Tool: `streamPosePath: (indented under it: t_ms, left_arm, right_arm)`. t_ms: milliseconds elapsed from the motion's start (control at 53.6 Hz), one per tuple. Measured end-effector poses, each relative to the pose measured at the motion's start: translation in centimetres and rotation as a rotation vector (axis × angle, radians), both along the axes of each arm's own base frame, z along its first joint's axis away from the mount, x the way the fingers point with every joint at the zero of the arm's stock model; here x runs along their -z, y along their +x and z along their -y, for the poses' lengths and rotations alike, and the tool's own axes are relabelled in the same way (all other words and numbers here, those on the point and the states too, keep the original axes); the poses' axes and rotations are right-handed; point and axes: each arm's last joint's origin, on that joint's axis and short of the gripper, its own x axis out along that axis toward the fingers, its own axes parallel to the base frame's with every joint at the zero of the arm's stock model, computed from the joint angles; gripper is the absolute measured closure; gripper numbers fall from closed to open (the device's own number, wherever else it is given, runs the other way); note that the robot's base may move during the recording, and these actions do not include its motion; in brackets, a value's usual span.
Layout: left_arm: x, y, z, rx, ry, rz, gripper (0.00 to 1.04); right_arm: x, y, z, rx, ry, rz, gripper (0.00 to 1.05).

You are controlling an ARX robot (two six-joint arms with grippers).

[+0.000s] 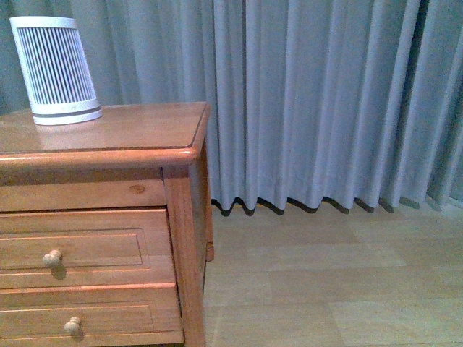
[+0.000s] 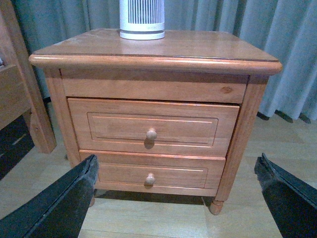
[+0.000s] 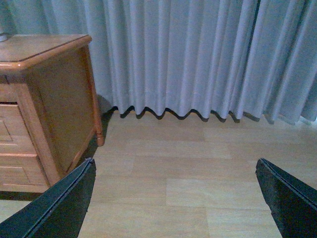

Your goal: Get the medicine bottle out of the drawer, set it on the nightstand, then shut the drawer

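Two drawers sit shut in the nightstand (image 2: 148, 62). The upper drawer (image 2: 114, 126) lies flush with the frame, its round knob (image 2: 151, 134) facing out, and the lower drawer (image 2: 124, 173) is closed beneath it. The medicine bottle shows in no view; with the drawer closed, its inside is hidden. A white slatted device (image 2: 142, 17) stands upright at the back edge of the nightstand's top.

The left gripper (image 2: 176, 166) hangs in front of the nightstand, well apart from it, with its jaws spread wide and holding nothing. The right gripper (image 3: 174, 166) is also spread wide and empty. It sits off beyond the nightstand's right side, above the pale floor (image 3: 198, 173), and faces the grey curtain (image 3: 198, 59). A brown wooden piece (image 2: 20, 89), possibly a bed frame, stands just beside the nightstand's left side and is cut off at the picture's edge.
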Motion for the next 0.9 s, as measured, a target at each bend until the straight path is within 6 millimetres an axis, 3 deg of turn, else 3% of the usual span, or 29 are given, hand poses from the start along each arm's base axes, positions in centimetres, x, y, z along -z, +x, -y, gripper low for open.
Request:
streamPosePath:
  t_ms: [355, 429, 485, 579, 691, 784, 896]
  left_arm:
    - [0.0, 0.0, 0.0, 0.000, 0.000, 0.000, 0.07]
    - [-0.2, 0.3, 0.0, 0.109, -0.039, -0.129, 0.07]
    - [-1.9, 2.1, -0.1, 0.191, -0.057, -0.191, 0.07]
    - [-5.8, 6.2, -0.4, 0.206, -0.030, -0.117, 0.07]
    - [-8.0, 11.4, -0.7, 0.191, -0.010, -0.073, 0.07]
    - [-7.2, 15.8, -0.9, 0.195, -0.013, -0.111, 0.07]
    - [-3.6, 20.4, -1.1, 0.168, 0.011, -0.196, 0.07]
  right_arm:
    - [0.0, 0.0, 0.0, 0.000, 0.000, 0.000, 0.07]
    - [0.0, 0.0, 0.0, 0.000, 0.000, 0.000, 0.07]
    - [0.0, 0.0, 0.0, 0.000, 0.000, 0.000, 0.07]
    - [0.0, 0.0, 0.0, 0.000, 0.000, 0.000, 0.07]
    - [0.0, 0.0, 0.0, 0.000, 0.000, 0.000, 0.07]
    - [0.0, 0.0, 0.0, 0.000, 0.000, 0.000, 0.07]
    - [0.0, 0.0, 0.0, 0.000, 0.000, 0.000, 0.07]
